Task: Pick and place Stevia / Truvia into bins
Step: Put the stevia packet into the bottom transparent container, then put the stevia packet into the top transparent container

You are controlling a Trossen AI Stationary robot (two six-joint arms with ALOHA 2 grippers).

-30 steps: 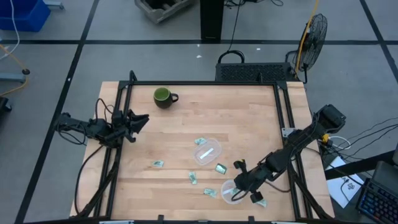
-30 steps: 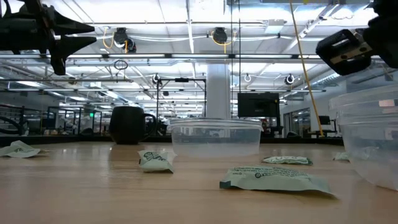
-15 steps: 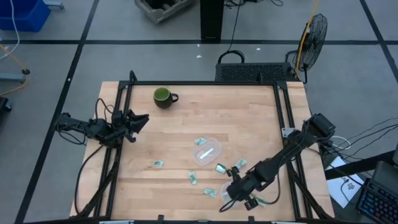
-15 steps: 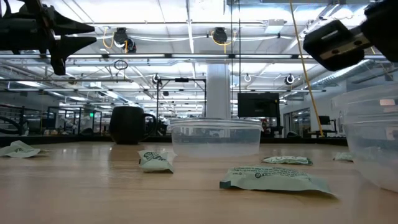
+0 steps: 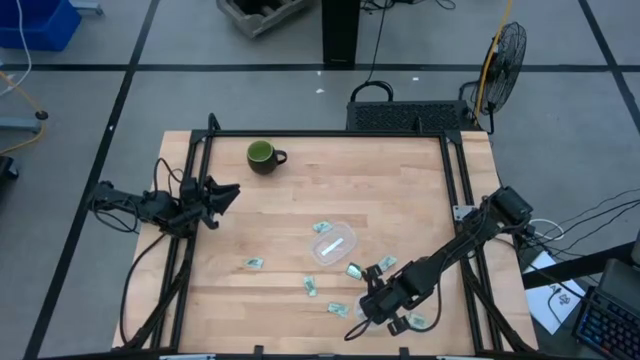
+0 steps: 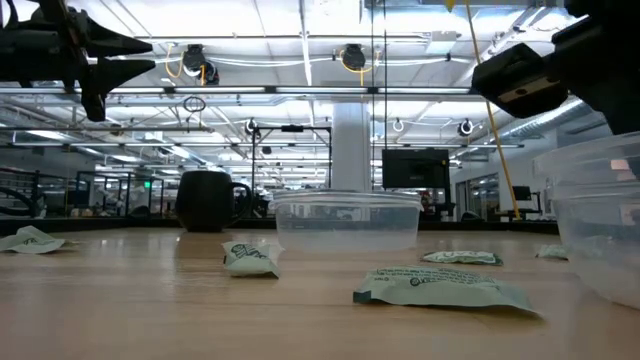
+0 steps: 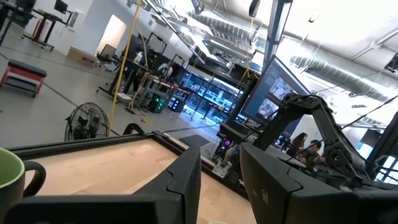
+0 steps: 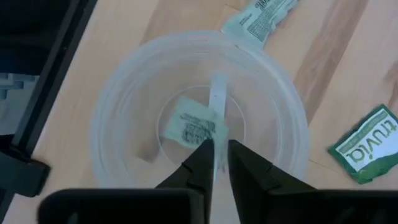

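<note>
Round bin [image 8: 199,124] holds one packet [image 8: 193,127] — right claw [image 8: 217,158] above it.

Right gripper [image 8: 219,155] jaws nearly closed

Right claw [image 5: 372,308] hides near bin [image 8: 199,130] in high view.

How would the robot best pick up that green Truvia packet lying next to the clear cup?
From straight above, pinching across the Truvia packet on its narrow width. It lies flat on the table beside the cup, so no side edge stands up to grab.
</note>
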